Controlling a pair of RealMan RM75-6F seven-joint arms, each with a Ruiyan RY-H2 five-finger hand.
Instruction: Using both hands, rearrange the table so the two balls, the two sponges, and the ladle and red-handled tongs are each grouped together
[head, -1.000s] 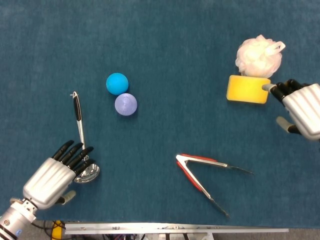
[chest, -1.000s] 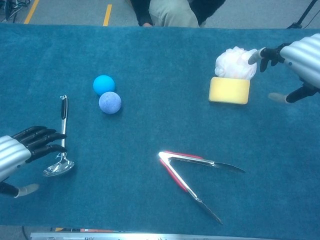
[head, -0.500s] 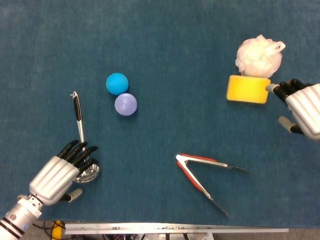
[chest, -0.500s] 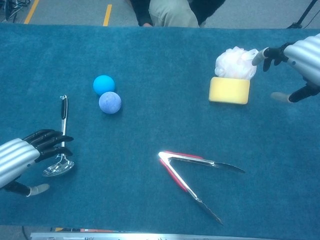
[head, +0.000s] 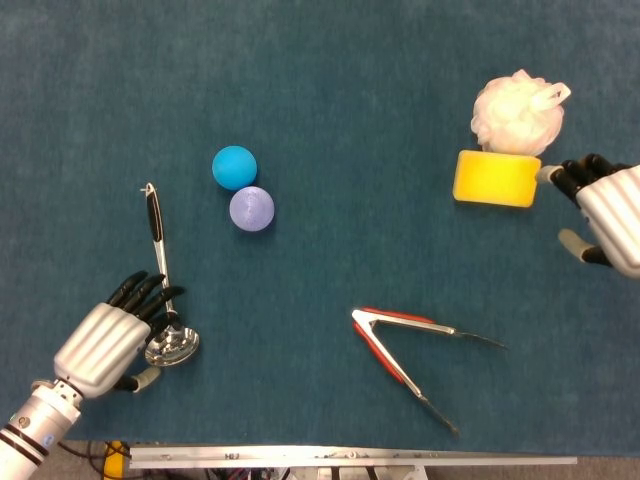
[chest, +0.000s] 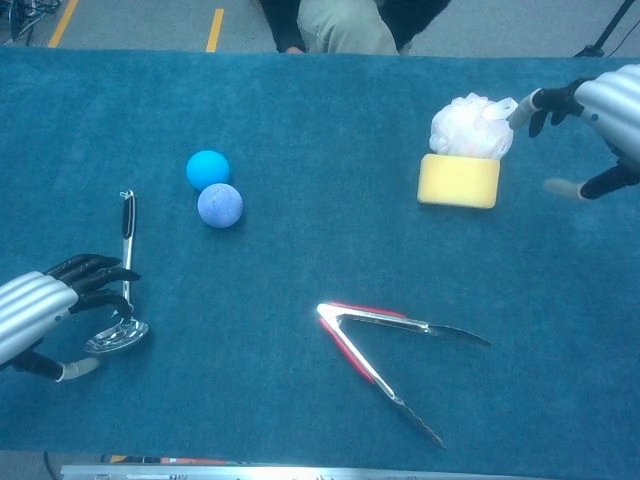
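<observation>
Since a second ago your left hand (head: 100, 345) has moved down toward the table top, fingers loosely curled over the ladle (head: 160, 275) just above its bowl, touching but not visibly gripping; your right hand (head: 608, 215) has eased back from the yellow sponge (head: 493, 178), fingers partly curled on nothing. Nearest you, the red-handled tongs (head: 410, 350) lie splayed open, thin shiny metal, well apart from the ladle, so that pair looks like the job left. The ladle is polished steel with a slim black handle, lying flat at the left. Farther back, the two smooth balls (head: 243, 187), blue and lilac, touch. Farthest, the blocky foam sponge touches the frilly white mesh puff (head: 517, 110); both groups seem done.
</observation>
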